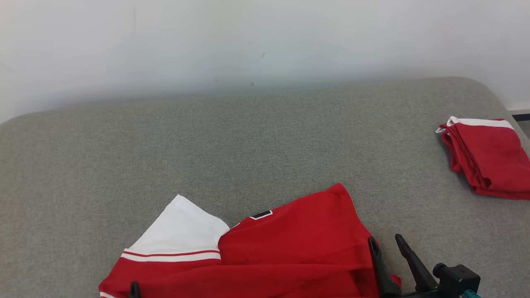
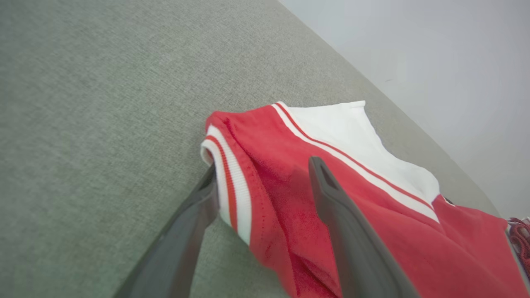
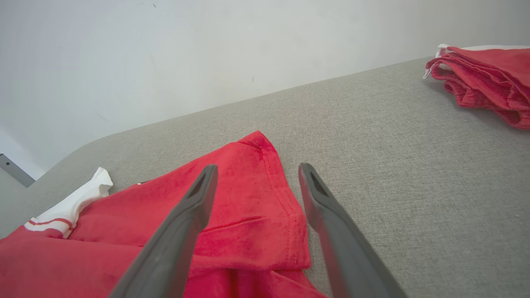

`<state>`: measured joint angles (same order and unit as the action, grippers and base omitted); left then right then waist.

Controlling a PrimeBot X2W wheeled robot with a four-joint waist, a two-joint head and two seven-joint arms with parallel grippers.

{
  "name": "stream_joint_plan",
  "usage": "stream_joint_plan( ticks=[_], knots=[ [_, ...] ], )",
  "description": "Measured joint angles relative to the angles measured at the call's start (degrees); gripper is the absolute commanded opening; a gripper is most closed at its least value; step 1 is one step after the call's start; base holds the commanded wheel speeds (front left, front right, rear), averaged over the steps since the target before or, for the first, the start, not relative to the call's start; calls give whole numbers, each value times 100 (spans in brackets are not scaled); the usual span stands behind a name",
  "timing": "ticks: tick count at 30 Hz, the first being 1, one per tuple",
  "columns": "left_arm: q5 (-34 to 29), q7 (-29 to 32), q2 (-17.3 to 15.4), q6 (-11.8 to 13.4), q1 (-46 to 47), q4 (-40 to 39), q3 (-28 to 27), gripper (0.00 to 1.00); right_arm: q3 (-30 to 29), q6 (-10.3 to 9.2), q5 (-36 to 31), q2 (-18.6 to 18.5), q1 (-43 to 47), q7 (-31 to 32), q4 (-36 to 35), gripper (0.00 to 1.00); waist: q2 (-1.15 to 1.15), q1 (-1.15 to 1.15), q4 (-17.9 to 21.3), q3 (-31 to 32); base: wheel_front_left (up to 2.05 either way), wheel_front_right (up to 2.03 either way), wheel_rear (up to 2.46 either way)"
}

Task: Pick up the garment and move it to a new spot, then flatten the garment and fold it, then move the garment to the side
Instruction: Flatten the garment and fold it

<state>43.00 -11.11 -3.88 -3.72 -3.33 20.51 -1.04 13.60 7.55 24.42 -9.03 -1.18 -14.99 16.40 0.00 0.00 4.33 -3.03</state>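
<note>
Garment [image 1: 290, 248], red with a white sleeve, lies rumpled at the near edge of the grey padded surface [image 1: 248, 136], the left hand [image 2: 265, 165] spread astride its striped hem and the right hand [image 3: 257, 167] spread over the opposite corner, seemingly stationed to pull it flat.
</note>
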Motion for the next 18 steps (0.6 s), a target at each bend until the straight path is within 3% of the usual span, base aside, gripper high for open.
stream_joint_plan(
  ticks=[5, 9, 14, 18],
  knots=[
    [275, 366, 4, -180, -48, -66, 181, 100, 0, 0, 0, -1, 7, 0, -1, 100, 0, 0, -55, 21, 0, 0, 0],
    [304, 580, -77, -174, -165, -134, 236, 100, 3, 0, 0, -3, 11, 0, -2, 100, 0, 0, -65, 31, 0, 0, 0],
    [207, 662, -278, 51, -407, -430, 174, 100, -15, 0, 0, -18, 48, 0, -2, 100, 0, 0, -79, 54, 0, 0, 0],
    [60, 349, -385, 232, -609, -735, 0, 100, -73, 0, 1, -30, 97, 0, -5, 100, 0, 0, -110, 84, 0, 0, 0]
  ],
)
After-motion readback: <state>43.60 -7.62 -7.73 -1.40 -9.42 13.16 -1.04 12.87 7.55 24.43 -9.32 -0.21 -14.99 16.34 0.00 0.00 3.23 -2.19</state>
